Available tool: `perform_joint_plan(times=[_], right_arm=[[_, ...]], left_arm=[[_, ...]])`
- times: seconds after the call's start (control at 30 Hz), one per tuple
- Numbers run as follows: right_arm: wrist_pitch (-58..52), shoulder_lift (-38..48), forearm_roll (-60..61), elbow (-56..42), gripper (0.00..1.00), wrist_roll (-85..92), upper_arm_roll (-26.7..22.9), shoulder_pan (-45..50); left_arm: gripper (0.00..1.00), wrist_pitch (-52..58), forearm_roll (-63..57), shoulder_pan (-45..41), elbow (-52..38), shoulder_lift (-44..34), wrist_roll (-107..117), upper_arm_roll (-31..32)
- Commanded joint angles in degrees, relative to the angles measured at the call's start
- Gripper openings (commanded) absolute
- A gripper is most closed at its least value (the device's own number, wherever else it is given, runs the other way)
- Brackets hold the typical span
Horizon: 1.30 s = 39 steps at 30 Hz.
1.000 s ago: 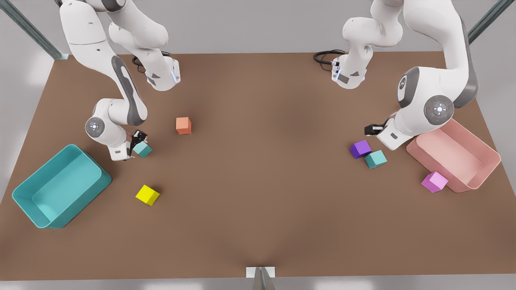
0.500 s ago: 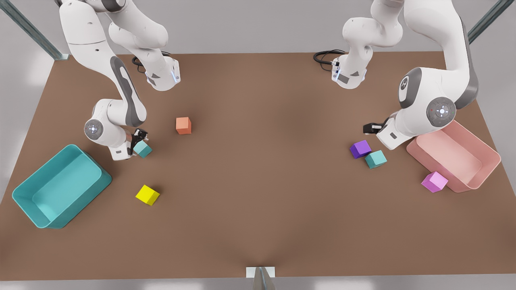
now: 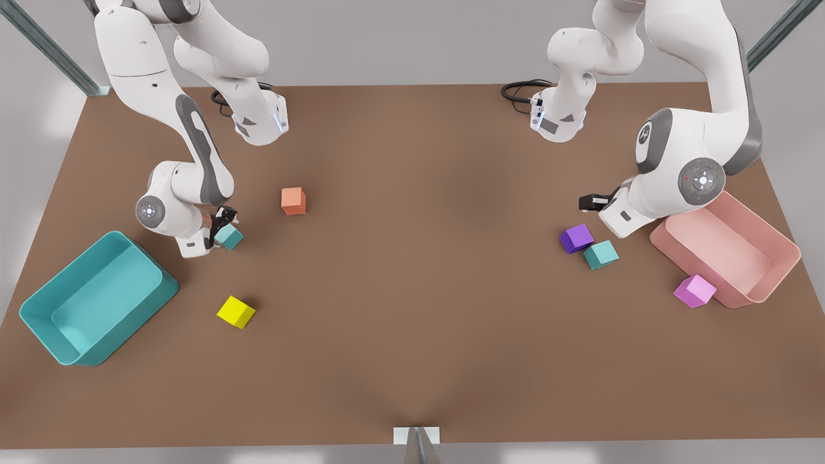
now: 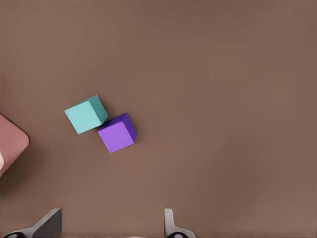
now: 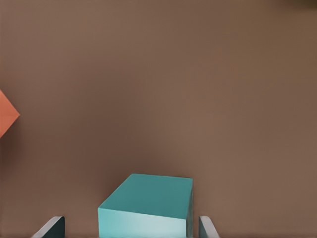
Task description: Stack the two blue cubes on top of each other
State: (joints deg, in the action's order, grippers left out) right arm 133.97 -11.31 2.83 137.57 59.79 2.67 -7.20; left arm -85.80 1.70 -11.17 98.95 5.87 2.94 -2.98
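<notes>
Sitting between the fingers of the right gripper (image 3: pixel 218 230), one blue cube (image 3: pixel 229 238) lies on the table (image 3: pixel 412 309) at the front view's left, just right of the gripper's wrist. In the right wrist view this cube (image 5: pixel 148 206) fills the space between the two fingertips (image 5: pixel 49 227), with a gap showing on either side, so the jaws stand open around it and do not press on it. An orange cube (image 3: pixel 293 200) lies a little farther back and to the right, its corner also showing in the right wrist view (image 5: pixel 7 117).

The second blue cube (image 3: pixel 601 254) lies well apart, on the front view's right side, touching a dark purple cube (image 3: pixel 575 238) at one corner. The left gripper (image 3: pixel 590 202) hangs above the table just beyond that pair, off both of them. In the left wrist view the teal cube (image 4: pixel 86 114) and the purple one (image 4: pixel 117 133) sit side by side, away from the spread fingertips (image 4: pixel 169 225), which hold nothing.

Farther out, a yellow cube (image 3: pixel 235 312) lies nearer than the first cube, and a teal bin (image 3: pixel 97 298) stands at the near left. A pink bin (image 3: pixel 728 248) stands at the right with a pink cube (image 3: pixel 695 290) against its near wall.
</notes>
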Motion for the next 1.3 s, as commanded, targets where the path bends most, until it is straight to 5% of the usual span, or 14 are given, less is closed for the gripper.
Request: perform_joint_plan(times=[0.0, 0.67, 0.77, 0.83, 1.13, 1.2, 1.27], right_arm=[[-0.11, -0.02, 0.07, -0.11, 1.00, -0.20, -0.04, -0.01], [0.50, -6.35, -0.46, -2.48, 0.99, -1.26, -1.44, -0.10], [0.41, -6.35, -0.46, -2.75, 0.85, -1.35, -1.44, -0.10], [0.41, -6.53, -0.37, -2.83, 0.59, -1.35, -1.35, -0.10], [-9.78, -5.30, 6.83, -8.72, 0.58, -8.90, -0.56, 7.81], [-9.87, -6.35, 6.92, -12.58, 0.58, -19.00, -0.56, 15.72], [-10.22, -9.16, 8.24, -19.17, 0.58, -32.54, -0.48, 25.30]], left_arm=[[1.00, 0.20, -0.03, 0.10, -0.07, 0.11, -0.83, 0.00], [1.00, 0.11, -0.21, 1.50, 0.02, 2.39, 2.07, -0.18], [1.00, -0.06, -0.30, 1.77, -0.16, 2.39, 2.16, -0.18], [1.00, 0.02, -0.30, 1.86, -0.16, 2.39, 2.16, -0.18], [1.00, -0.15, -0.21, 6.25, -2.88, 4.32, 5.94, -0.36], [1.00, -4.54, -0.38, -3.15, -0.34, 3.89, 10.86, -15.02], [1.00, -10.52, -0.21, -3.15, 3.53, 3.89, 14.55, -17.23]])
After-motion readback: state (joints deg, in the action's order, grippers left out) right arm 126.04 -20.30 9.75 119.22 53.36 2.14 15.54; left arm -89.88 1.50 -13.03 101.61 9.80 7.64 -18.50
